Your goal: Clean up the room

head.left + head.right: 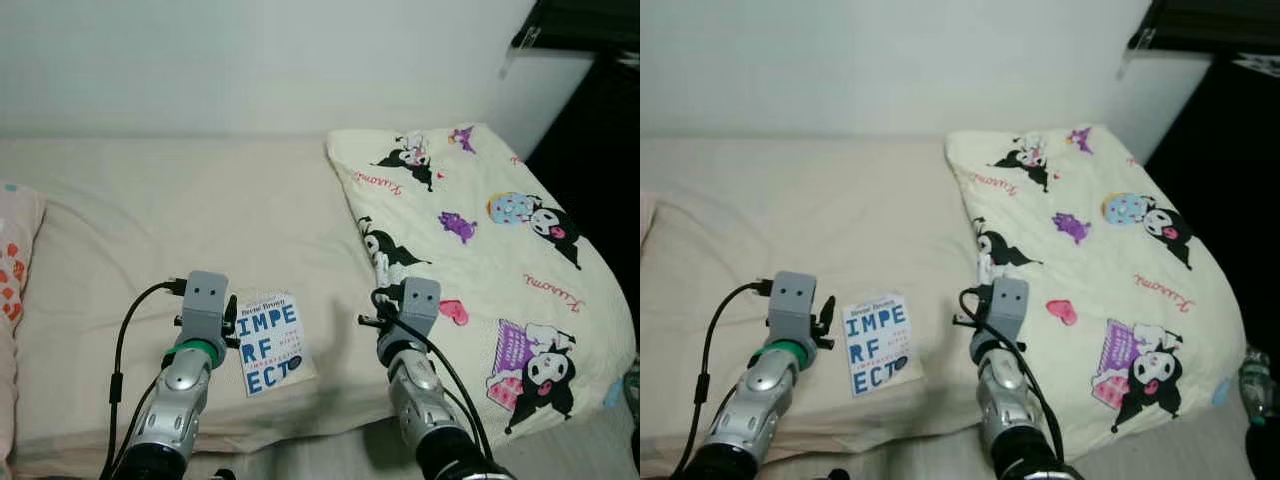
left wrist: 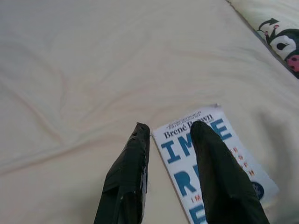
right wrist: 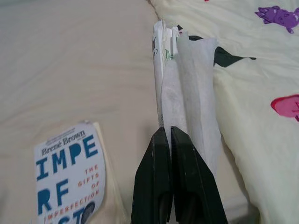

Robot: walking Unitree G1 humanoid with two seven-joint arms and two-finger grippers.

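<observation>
Soft, even indoor light, slightly dim, warm cast. Bed (image 1: 200, 200) evenly lit, no glare. Dark unlit corner beyond patterned quilt (image 1: 480, 260). Faint shadows beside book (image 1: 268, 342). Wrist views: fingers (image 2: 126, 177) near lens soft, bkgd mildly blurred.

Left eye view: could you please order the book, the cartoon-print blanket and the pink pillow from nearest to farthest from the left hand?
1. The book lies on the bed just to the right of the left hand, right beside its fingers.
2. The pink pillow sits at the left edge of the bed.
3. The cartoon-print blanket covers the right side; these two are too close to call.
</observation>
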